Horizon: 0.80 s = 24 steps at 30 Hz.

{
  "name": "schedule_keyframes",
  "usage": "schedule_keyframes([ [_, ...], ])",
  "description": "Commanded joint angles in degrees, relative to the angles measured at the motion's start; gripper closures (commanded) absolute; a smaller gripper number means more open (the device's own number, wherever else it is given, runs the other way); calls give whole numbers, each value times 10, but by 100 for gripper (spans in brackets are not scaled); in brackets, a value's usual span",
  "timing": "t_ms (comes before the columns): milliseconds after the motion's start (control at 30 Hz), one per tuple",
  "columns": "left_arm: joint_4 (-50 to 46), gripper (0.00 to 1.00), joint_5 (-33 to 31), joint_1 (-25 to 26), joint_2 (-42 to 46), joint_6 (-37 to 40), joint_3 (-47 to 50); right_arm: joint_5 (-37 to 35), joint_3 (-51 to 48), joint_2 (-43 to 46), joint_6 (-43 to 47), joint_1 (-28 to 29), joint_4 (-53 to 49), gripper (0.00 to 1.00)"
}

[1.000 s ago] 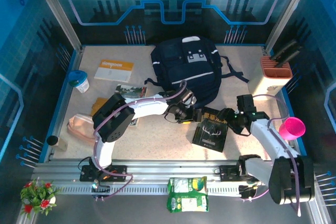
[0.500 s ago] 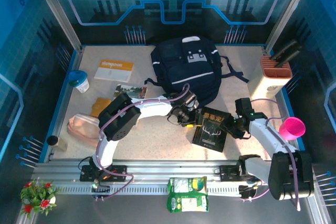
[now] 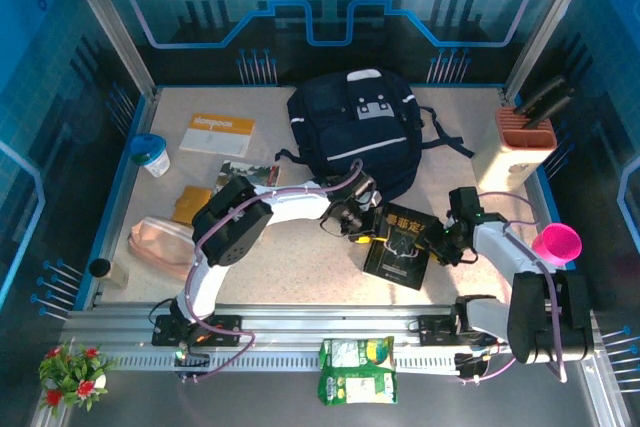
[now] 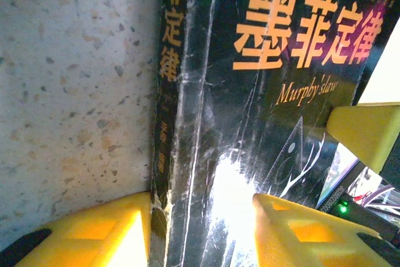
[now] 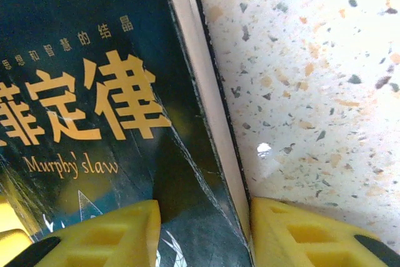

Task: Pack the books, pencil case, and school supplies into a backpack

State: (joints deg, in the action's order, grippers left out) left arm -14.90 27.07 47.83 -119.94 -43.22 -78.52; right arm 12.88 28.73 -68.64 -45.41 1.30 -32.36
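The black "Murphy's law" paperback (image 3: 397, 247) lies flat on the speckled table (image 3: 300, 272), just beyond a green snack packet (image 3: 357, 369) on the front rail, with an arm at each side of it. The left gripper (image 3: 367, 234) is at the book's spine edge. Its wrist camera shows one yellow finger (image 4: 81, 229) on the table side of the spine and the other over the cover. The right gripper (image 3: 438, 244) is at the opposite, page edge, one finger (image 5: 312, 229) outside the pages and its partner over the cover. Both pairs of jaws stand part-way closed astride the book's edges; whether they actually press on it cannot be told.

To the left, a peach pouch (image 3: 158, 240) sits near the table's edge. Farther back, a landscape-cover paperback (image 3: 247, 174) is partly hidden under the left arm. At the far right, a pink cup (image 3: 556, 243) stands at the table's rim.

Behind the black book, near but apart from it, the navy backpack (image 3: 355, 137) rests at the rear centre, white top patch toward the back wall. A white-and-orange booklet (image 3: 217, 133) lies left of it and an orange-topped holder (image 3: 520, 147) stands to its right.
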Motion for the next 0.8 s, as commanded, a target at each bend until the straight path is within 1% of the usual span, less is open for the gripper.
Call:
schedule_keyframes([
  [0, 93, 57, 80, 13, 53, -6, 12, 63, -9, -15, -10, 3, 23, 60],
  [200, 163, 61, 88, 24, 100, -27, 65, 65, -29, 48, -28, 0, 15, 62],
  [333, 175, 61, 79, 31, 100, -39, 82, 74, -39, 77, -31, -2, 13, 63],
  [500, 168, 62, 64, 32, 93, -54, 87, 88, -44, 86, -29, -4, 18, 64],
  [633, 159, 67, 48, 33, 99, -61, 94, 88, -51, 97, -28, -3, 23, 64],
  [767, 147, 76, 37, 33, 119, -63, 102, 67, -48, 120, -20, -4, 6, 62],
])
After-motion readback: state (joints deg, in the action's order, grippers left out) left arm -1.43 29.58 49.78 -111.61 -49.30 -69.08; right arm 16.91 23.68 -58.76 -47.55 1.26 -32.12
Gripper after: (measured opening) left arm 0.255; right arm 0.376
